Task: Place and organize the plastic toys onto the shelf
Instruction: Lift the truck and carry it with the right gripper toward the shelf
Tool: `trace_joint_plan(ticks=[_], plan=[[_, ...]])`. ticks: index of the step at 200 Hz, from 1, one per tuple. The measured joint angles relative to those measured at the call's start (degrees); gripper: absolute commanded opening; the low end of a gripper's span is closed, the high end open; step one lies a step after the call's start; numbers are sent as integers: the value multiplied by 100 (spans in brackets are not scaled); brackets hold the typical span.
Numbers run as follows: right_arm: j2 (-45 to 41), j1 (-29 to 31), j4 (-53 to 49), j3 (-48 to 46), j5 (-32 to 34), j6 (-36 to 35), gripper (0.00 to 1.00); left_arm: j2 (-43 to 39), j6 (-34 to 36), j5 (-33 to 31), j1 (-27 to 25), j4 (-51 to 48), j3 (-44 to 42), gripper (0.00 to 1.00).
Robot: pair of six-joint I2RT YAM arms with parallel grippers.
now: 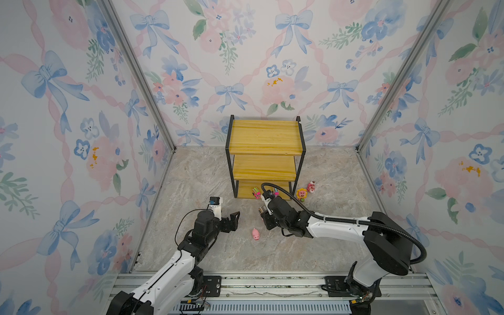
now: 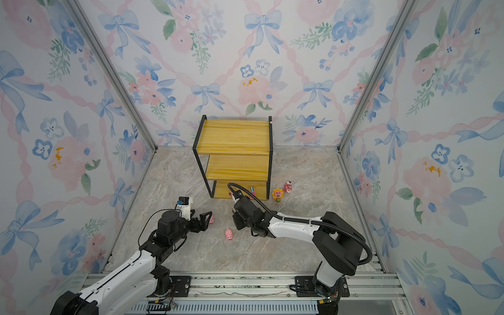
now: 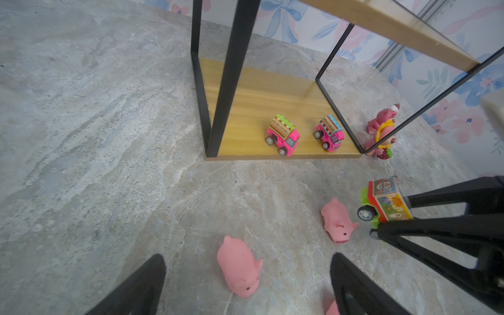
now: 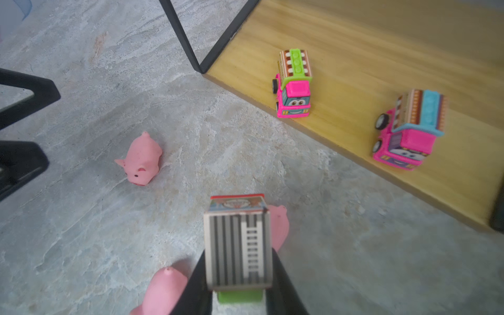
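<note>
Right gripper point(image 4: 237, 261) is clamped on a small toy truck with a green base, red edge and grey striped roof point(image 4: 238, 245), just in front of the shelf. Its wheels are off the marbled grey worktop point(image 4: 81, 231). In both top views the arm's own wrist partly hides these jaws and the truck.

Left gripper point(image 3: 248, 257) stands spread wide, low over the worktop. A soft pink plastic pig point(image 3: 240, 268) lies between its fingers, apart from both. A second pink pig point(image 3: 338, 221) lies just beside the held truck. A third pink pig point(image 3: 331, 308) is cut off by the picture edge and partly covered by a finger.

The three-tier shelf of yellow wooden boards in a black metal frame point(image 1: 264, 136) stands at the back. Near the front edge of its bottom board stand a pink toy truck with a green roof point(image 3: 283, 135) and a pink toy truck with a blue roof point(image 3: 328, 132); the right arm covers part of the latter in the top left view and most of the former in the top right view.

Right of the shelf, on the worktop, stand a pink bear figurine with yellow sunflower petals point(image 1: 301, 194) and a plain pink bear figurine point(image 1: 311, 186). In the left wrist view they overlap behind a frame rod.
</note>
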Motion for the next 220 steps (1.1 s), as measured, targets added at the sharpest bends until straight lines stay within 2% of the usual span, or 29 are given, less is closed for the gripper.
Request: trace_joint_plan(ticks=[41, 161, 186, 220], plan=[[837, 120, 192, 470, -151, -2, 17, -431, 0, 48, 238, -188, 0, 96], [1812, 127, 433, 1320, -164, -129, 16, -437, 0, 175, 339, -269, -2, 96], [1880, 116, 442, 1338, -162, -127, 22, -455, -2, 175, 339, -269, -2, 96], [1882, 111, 446, 1338, -164, -129, 39, -452, -2, 177, 339, -291, -2, 96]])
